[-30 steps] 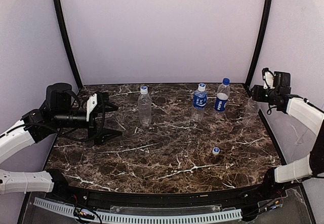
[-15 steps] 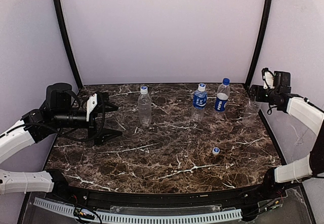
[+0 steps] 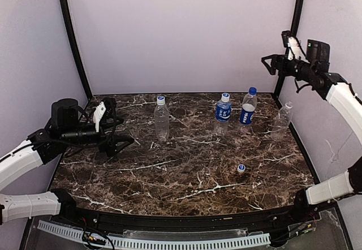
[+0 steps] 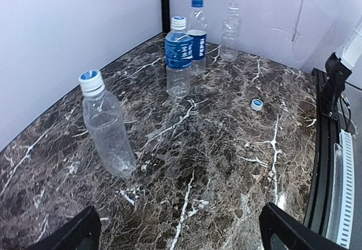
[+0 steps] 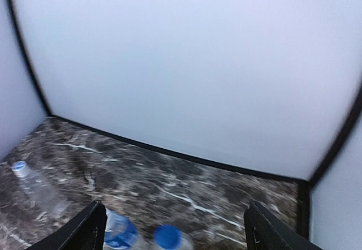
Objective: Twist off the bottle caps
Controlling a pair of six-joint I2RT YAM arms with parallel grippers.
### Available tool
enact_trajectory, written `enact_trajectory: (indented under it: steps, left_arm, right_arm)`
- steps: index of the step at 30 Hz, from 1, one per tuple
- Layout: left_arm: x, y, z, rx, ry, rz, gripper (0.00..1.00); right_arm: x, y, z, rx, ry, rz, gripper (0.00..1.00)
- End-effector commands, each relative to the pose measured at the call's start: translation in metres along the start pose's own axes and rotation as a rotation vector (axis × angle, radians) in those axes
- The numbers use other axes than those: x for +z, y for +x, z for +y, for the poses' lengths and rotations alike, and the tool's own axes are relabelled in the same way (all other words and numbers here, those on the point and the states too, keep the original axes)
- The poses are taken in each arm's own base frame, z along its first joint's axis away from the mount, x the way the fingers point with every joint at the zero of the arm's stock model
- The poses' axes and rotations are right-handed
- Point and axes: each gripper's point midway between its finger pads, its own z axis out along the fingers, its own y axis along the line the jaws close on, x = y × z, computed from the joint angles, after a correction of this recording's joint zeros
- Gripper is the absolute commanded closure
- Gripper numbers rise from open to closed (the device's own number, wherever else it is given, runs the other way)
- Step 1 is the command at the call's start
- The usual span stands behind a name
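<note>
Four bottles stand at the back of the marble table. A plain bottle (image 3: 162, 120) carries a white-and-blue cap (image 3: 160, 99). A labelled bottle (image 3: 223, 113) has a white-and-blue cap (image 3: 225, 97). Another labelled bottle (image 3: 247, 108) has a blue cap (image 3: 252, 90). A plain bottle (image 3: 281, 121) at the far right has no cap. A loose cap (image 3: 241, 168) lies on the table. My left gripper (image 3: 121, 126) is open, low, left of the plain capped bottle (image 4: 107, 128). My right gripper (image 3: 270, 63) is open and empty, high above the back right corner.
White enclosure walls with black corner posts (image 3: 73, 41) close in the back and sides. The left wrist view shows the black front rail (image 4: 334, 165) at its right. The right wrist view is blurred and shows two caps, one of them (image 5: 168, 236) blue, just below its fingers.
My right arm has risen from beside the capless bottle to high above it, leaving that bottle standing. My left gripper has shifted slightly and turned a little.
</note>
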Motion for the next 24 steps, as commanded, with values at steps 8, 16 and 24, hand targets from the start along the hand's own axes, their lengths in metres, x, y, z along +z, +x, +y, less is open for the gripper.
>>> enact_trajectory:
  steps: [8, 16, 24]
  left_arm:
    - [-0.019, 0.041, 0.054, -0.271, -0.236, -0.036, 0.01]
    - [-0.026, 0.064, 0.054, -0.301, -0.256, -0.051, 0.01]
    - [-0.032, 0.077, 0.057, -0.335, -0.278, -0.090, 0.01]
  right_arm:
    - [0.102, 0.036, 0.290, -0.173, -0.738, 0.140, 0.07]
    - [0.174, 0.080, 0.350, -0.132, -0.763, 0.201, 0.07]
    - [0.181, 0.123, 0.379, -0.140, -0.832, 0.260, 0.10]
